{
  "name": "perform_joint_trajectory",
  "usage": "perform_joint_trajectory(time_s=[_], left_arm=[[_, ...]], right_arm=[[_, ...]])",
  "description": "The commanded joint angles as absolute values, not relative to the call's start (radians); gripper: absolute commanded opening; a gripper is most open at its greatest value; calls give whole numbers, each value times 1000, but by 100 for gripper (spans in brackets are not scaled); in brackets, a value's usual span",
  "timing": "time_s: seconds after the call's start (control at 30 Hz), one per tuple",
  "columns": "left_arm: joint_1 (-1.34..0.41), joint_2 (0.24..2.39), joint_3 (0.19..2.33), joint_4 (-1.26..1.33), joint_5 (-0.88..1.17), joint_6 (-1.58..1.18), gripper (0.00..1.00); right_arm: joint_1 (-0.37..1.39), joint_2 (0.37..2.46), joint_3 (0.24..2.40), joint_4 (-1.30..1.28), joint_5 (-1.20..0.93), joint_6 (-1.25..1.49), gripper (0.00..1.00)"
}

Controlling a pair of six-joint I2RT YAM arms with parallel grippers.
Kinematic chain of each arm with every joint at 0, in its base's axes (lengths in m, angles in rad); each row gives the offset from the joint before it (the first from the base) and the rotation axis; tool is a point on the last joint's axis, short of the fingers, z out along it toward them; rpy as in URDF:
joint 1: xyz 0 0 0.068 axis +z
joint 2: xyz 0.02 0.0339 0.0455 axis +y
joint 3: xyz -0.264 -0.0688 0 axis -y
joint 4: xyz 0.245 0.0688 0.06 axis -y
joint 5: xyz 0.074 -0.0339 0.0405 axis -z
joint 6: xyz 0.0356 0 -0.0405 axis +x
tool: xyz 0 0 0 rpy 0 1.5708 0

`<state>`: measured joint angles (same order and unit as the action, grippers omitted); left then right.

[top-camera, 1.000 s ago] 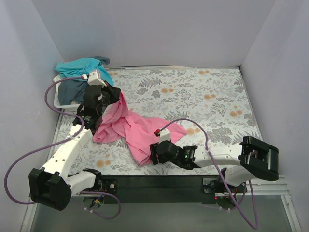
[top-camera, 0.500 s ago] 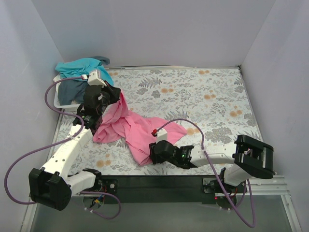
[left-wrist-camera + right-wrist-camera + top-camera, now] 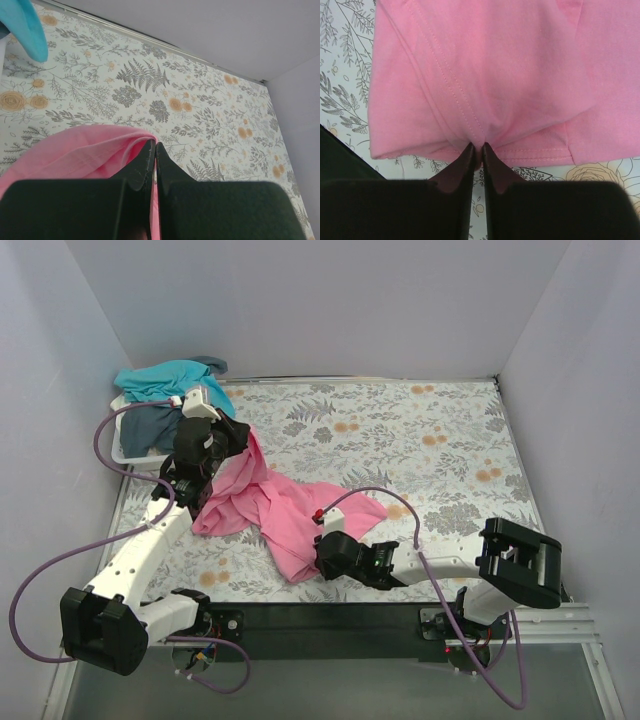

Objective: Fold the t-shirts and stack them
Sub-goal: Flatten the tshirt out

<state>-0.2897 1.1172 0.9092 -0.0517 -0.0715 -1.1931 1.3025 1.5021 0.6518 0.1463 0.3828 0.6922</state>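
The pink t-shirt (image 3: 270,505) lies crumpled on the flowered table, left of centre. My left gripper (image 3: 240,435) is shut on its upper edge and holds that corner lifted; the pink t-shirt (image 3: 75,155) is pinched between the left gripper (image 3: 154,146). My right gripper (image 3: 318,562) is shut on the near hem; in the right wrist view the right gripper (image 3: 477,147) pinches a fold of the pink t-shirt (image 3: 495,70). The teal t-shirt (image 3: 165,377) and the dark grey-blue t-shirt (image 3: 150,425) lie in the white basket (image 3: 125,454) at back left.
The basket stands against the left wall beside my left arm. Walls close the table at the back and both sides. A teal sleeve (image 3: 22,27) hangs in the left wrist view's top left corner. The black front rail (image 3: 320,615) runs by the arm bases.
My right gripper has closed on the near hem of the pink t-shirt and its arm has shifted slightly left. The left arm and its grip have not moved.
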Motion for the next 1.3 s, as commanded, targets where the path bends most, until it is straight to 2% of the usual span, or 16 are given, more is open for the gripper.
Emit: perform_joint_trajectory(time_s=[0.0,0.23,0.53,0.87,1.03,1.13,1.27], left_arm=[[-282,1088,904,-41,-95,-1186,0],[-284,1088,904,-41,-101,-1183,0],[-282,1046,877,-17,-149,-1175,0],[-284,993,848,60,-55,-1146,0],[-282,982,856,127,129,-1154,0],[-284,971,882,137,190,-1160,0],[-284,916,908,121,129,-1158,0]], right_arm=[[1301,1519,657,175,374,687,4],[1272,1462,664,169,409,589,1],[1037,1183,649,164,538,350,1],[988,997,768,160,805,100,1],[973,934,874,173,963,-60,1],[954,864,934,239,957,-171,1],[950,827,1057,285,951,-307,1]])
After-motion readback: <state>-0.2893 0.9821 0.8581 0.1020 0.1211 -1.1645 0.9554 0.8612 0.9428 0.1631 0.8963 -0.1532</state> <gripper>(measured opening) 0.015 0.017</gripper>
